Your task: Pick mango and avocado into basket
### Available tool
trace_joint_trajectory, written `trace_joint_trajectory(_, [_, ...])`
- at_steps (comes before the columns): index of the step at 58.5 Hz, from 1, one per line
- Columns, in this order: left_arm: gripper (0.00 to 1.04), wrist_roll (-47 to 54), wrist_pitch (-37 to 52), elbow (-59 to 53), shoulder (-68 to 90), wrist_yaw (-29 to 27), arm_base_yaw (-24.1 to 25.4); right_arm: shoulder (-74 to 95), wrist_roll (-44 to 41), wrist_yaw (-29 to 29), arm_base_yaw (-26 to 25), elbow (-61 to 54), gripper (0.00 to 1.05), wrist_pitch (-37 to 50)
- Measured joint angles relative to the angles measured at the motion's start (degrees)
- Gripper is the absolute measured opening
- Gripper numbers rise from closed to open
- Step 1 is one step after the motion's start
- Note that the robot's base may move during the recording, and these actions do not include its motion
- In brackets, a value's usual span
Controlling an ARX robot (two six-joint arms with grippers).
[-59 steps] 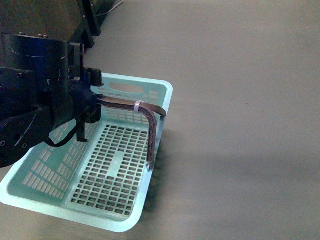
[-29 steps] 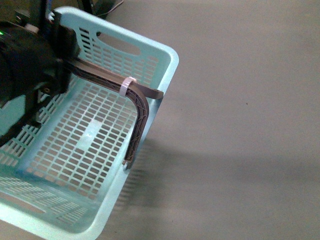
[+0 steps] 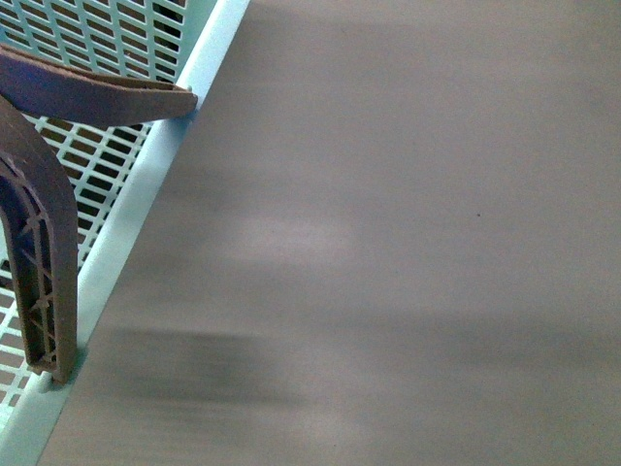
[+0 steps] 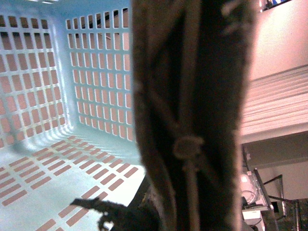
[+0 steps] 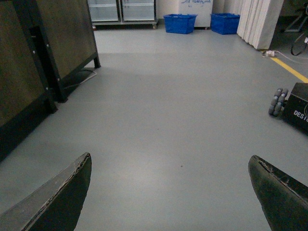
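Basket (image 3: 146,184) is seen w/ its rim right up against left tool (image 4: 122,216), grip can't be told; right tool (image 5: 169,161) is held wide, only floor (image 5: 163,96) ahead of it; mango & avocado not seen anywhere.

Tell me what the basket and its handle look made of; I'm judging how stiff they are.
Basket: looks like moulded plastic, light turquoise, smooth with a slight sheen; the even slotted walls and rounded rim suggest it. Handle: probably hard plastic too, light turquoise, just a slot cut out of the basket's wall.
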Motion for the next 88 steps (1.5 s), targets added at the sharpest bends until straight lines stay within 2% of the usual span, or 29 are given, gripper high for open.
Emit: trace_joint_trajectory(88, [0.05,0.02,-0.09,-0.22,0.00,0.24,-0.15,0.00,0.02,0.02,0.00,0.00,0.96,0.00])
